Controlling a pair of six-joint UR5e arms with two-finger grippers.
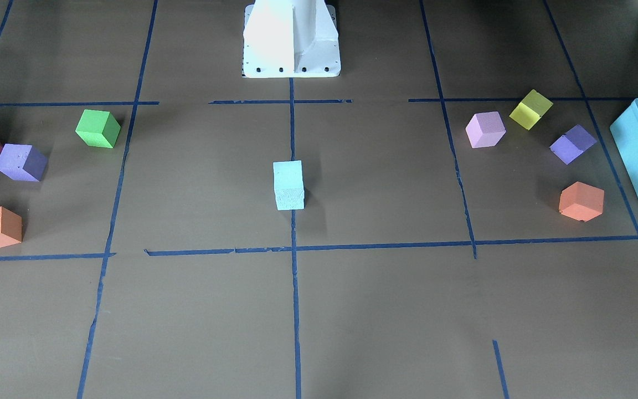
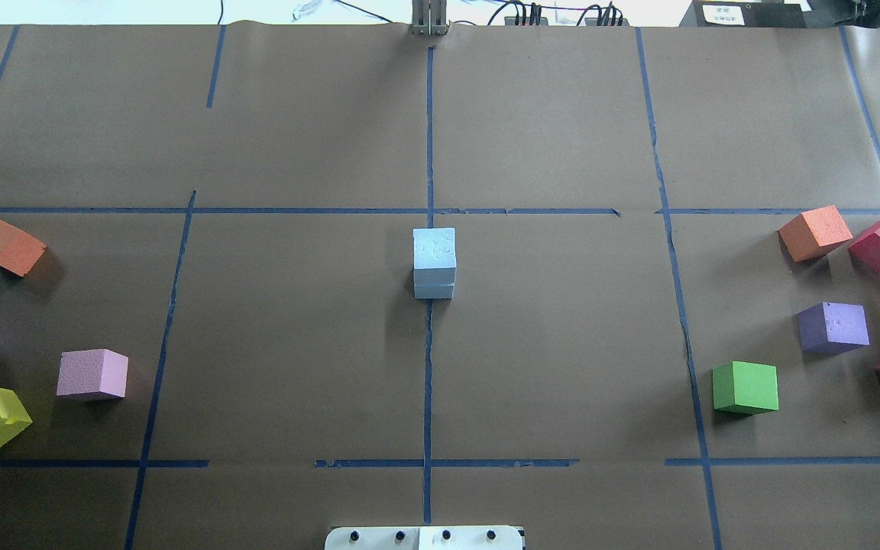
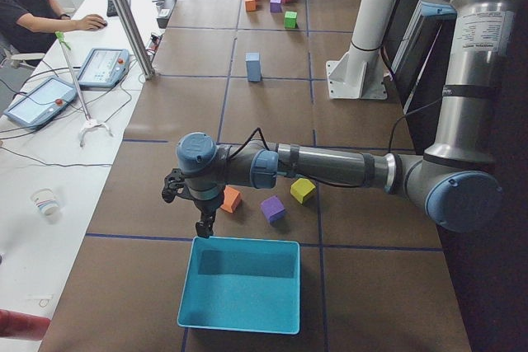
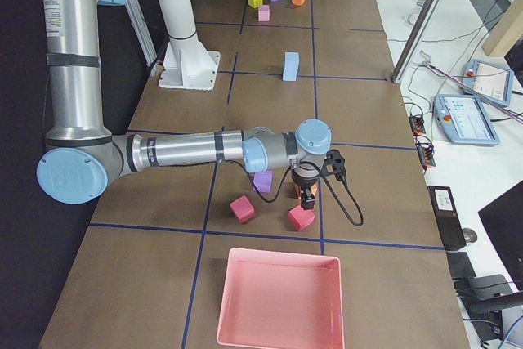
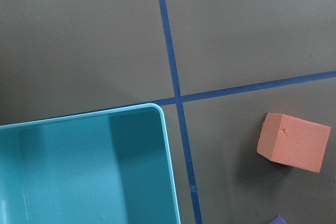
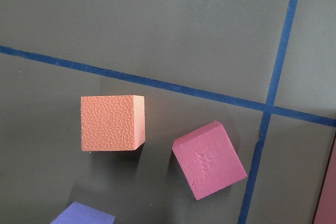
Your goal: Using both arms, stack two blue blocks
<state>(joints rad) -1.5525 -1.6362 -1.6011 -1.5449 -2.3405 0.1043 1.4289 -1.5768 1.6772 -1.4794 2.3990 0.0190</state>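
The two pale blue blocks stand stacked, one on the other, at the table's centre on the blue tape line (image 1: 288,185) (image 2: 434,262) (image 3: 253,66) (image 4: 290,65). No gripper touches them. My left gripper (image 3: 202,224) shows only in the exterior left view, far from the stack, above the near edge of the teal bin (image 3: 239,286); it is open. My right gripper (image 4: 308,198) shows only in the exterior right view, above a red cube (image 4: 301,218) near the pink tray (image 4: 282,300); it is open.
Coloured cubes lie in two groups at the table's ends: orange (image 2: 4,244), purple, pink and yellow on the left; orange, red, purple and green (image 2: 745,387) on the right. The white pedestal (image 1: 291,39) stands behind the stack.
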